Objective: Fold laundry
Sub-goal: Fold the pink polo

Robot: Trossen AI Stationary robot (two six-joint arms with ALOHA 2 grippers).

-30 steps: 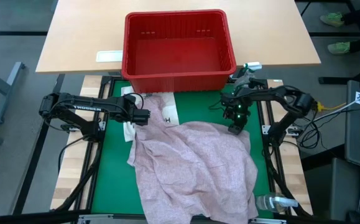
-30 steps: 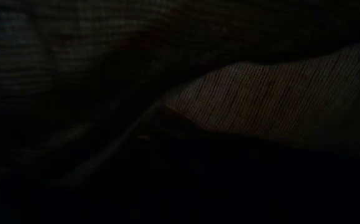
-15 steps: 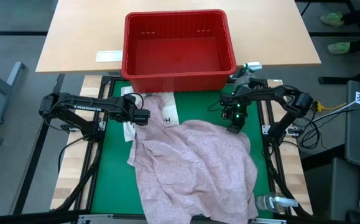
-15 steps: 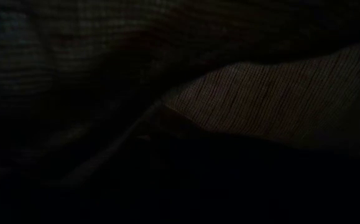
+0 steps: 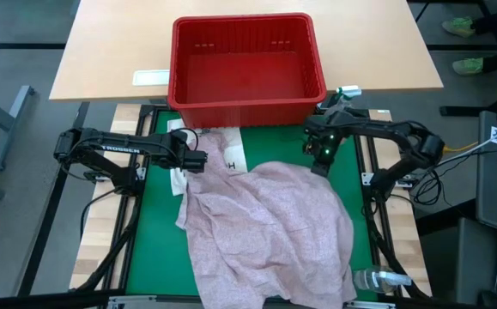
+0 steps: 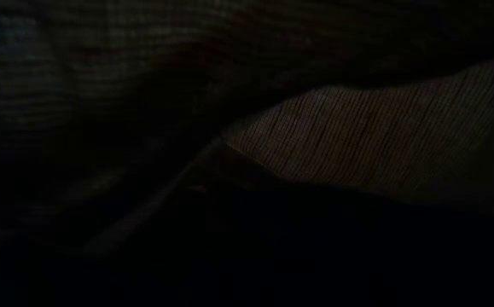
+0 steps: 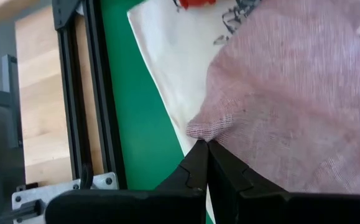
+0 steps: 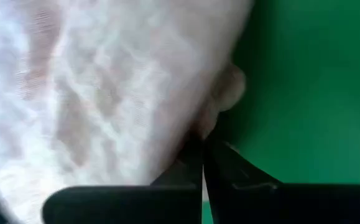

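A large pale pink heathered shirt (image 5: 265,227) lies spread and wrinkled over the green mat (image 5: 158,232). Its near part hangs over the table's front edge and covers the low view (image 6: 366,136). My left gripper (image 5: 202,160) is shut on the shirt's far left corner. My right gripper (image 5: 320,165) is shut on the shirt's far right edge. A cream cloth piece with black print (image 5: 231,153) lies flat under the shirt's far left part. My left gripper pinches a small bunched tip of the shirt's far left corner (image 7: 206,129) between its two fingers, slanting down from the table's left. The corner is raised a little above the cream cloth. My right gripper pinches the shirt's far right edge (image 8: 195,127) between its two fingers, slanting down from the right, beside a pale button (image 8: 230,86). That edge is lifted off the mat, and the rest of the shirt lies on it.
A red plastic basket (image 5: 246,69) stands just beyond the mat on the wooden table. A clear bottle (image 5: 377,280) lies at the mat's near right corner. Black frame rails (image 5: 136,223) run along both sides of the mat. A white label (image 5: 151,77) lies left of the basket.
My right gripper has risen and drawn a little toward the far edge, taking the shirt's far right edge up with it. That corner now stands off the mat, while the rest of the shirt has stayed where it lay.
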